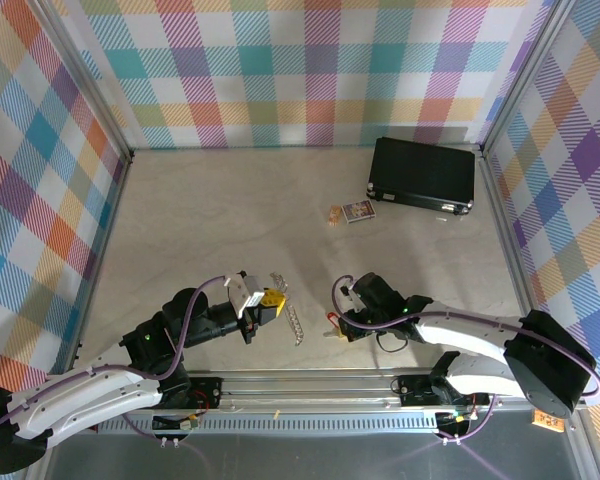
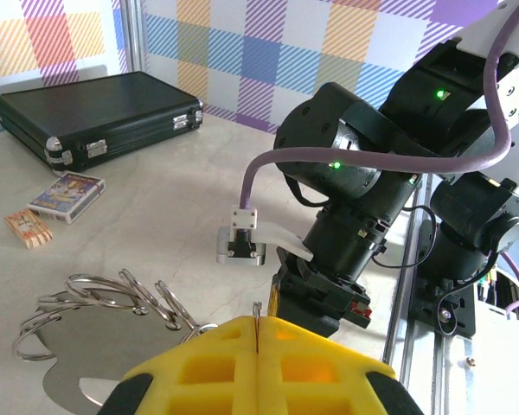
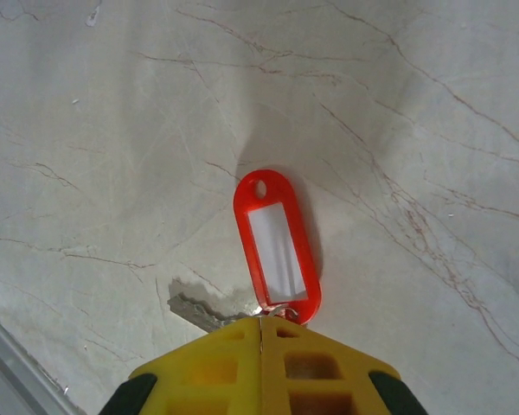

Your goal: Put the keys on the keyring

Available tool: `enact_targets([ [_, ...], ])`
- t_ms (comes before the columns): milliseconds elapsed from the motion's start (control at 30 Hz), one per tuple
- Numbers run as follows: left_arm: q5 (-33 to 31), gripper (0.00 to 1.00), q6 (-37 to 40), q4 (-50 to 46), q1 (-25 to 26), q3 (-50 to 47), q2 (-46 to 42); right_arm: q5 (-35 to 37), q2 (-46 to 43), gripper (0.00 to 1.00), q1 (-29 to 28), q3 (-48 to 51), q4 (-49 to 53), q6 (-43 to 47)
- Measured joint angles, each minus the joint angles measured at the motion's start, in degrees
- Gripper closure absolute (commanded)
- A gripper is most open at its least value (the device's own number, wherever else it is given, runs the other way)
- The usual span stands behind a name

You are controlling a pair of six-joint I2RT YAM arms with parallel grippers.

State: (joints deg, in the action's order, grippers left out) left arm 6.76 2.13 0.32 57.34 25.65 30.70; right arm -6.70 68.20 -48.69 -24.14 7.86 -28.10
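Keyring sits pinched in the left pincer, high over the tabletop; at its three o'clock the right pincer nips the red-headed key, apparently readied for threading. Open room stretches toward twelve o'clock, while the metal rail crowds both arms at six.

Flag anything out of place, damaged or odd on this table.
Nothing stands out. The key is held by the right end effector, the keyring rests intact, and the black case sits closed.
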Motion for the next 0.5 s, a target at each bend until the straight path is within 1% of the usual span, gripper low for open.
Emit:
enact_targets([
  [100,0.0,1.0,0.0,0.0,0.0,0.0,0.0,0.3,0.3,0.99,0.0,0.0,0.2,0.0],
  [200,0.0,1.0,0.0,0.0,0.0,0.0,-0.1,0.8,0.6,0.95,0.0,0.0,0.4,0.0],
  [433,0.0,1.0,0.0,0.0,0.0,0.0,-0.2,1.6,0.6,0.79,0.0,-0.6,1.9,-0.2],
  [500,0.0,1.0,0.0,0.0,0.0,0.0,-0.2,1.9,0.1,0.76,0.0,-1.1,3.0,0.0],
])
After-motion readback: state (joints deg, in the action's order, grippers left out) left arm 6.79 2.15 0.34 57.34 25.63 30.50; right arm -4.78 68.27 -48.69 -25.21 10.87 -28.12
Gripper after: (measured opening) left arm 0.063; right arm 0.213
